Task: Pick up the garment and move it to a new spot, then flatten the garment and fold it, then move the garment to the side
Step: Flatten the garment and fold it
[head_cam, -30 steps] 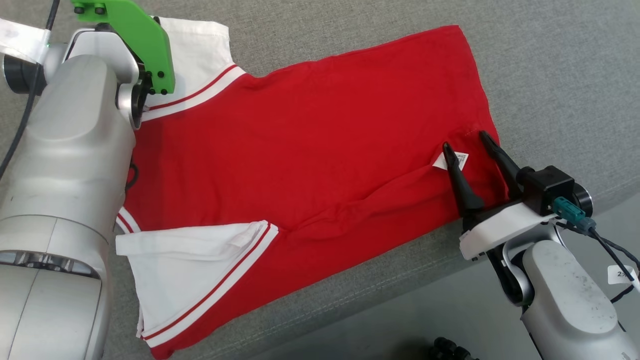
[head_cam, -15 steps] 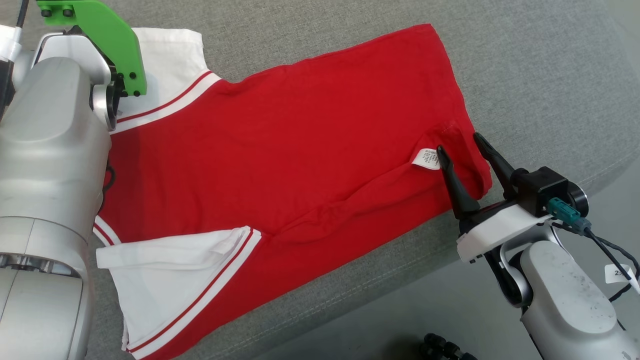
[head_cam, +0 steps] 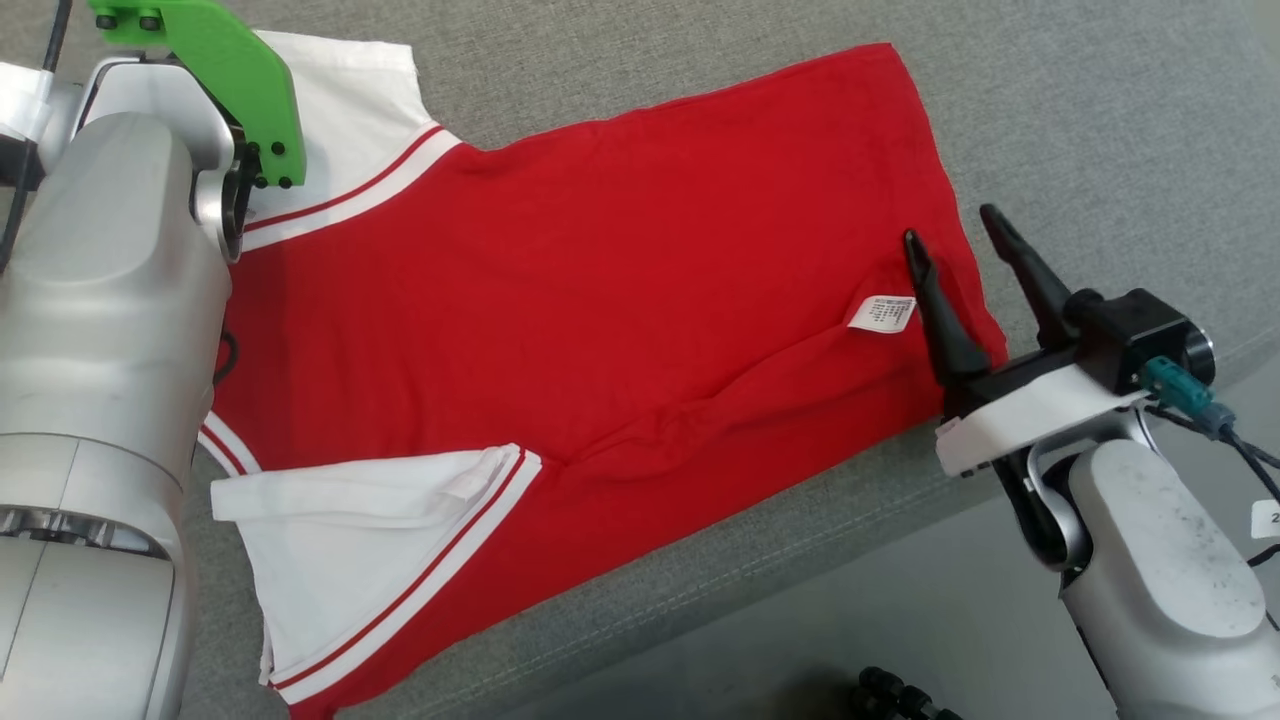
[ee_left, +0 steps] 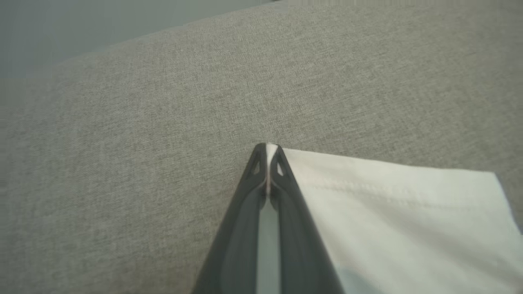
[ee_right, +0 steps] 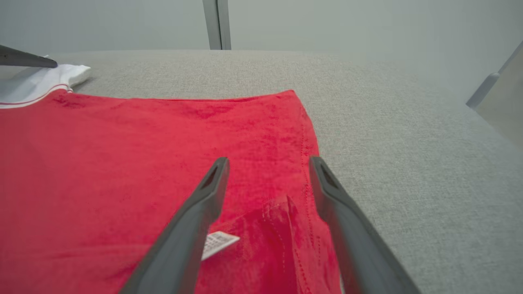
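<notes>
On the grey cushion (head_cam: 1100,120) the red garment (head_cam: 620,270) lay flat, its long axis running from my left gripper (ee_left: 267,153), pinched shut on the white sleeve (ee_left: 388,212) corner, to my right gripper (ee_right: 268,160), spread open over the hem (ee_right: 305,134) corner.

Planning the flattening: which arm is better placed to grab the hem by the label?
Right: the right gripper stands open over the hem by the label; the left gripper grips the far sleeve.
</notes>
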